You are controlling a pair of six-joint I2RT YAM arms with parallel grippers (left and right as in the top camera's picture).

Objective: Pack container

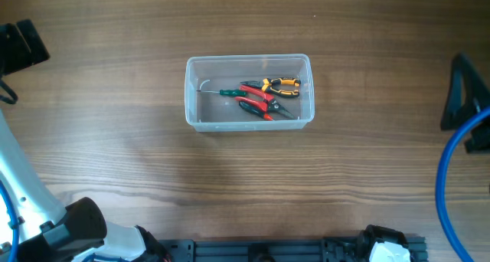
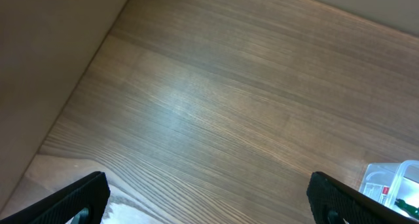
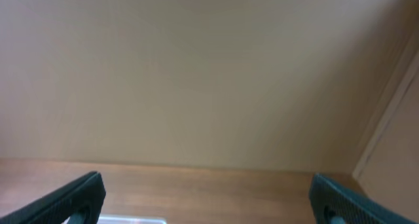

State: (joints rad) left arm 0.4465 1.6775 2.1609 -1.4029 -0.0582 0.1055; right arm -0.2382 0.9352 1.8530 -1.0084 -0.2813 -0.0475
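Left gripper (image 2: 209, 201) and right gripper (image 3: 208, 199) sit well apart, jaws spread wide.

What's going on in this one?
Nothing is being handled right now. The clear container sits in the middle of the table with yellow-handled pliers, red-handled pliers and a green-handled hook tool inside. The left pincer and right pincer are both open, empty and off at the sides.

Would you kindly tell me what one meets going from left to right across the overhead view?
The left arm's fingers → the container, at its left wall → the green-handled hook inside it → the pliers, heaped together → the blue cable at the right edge.
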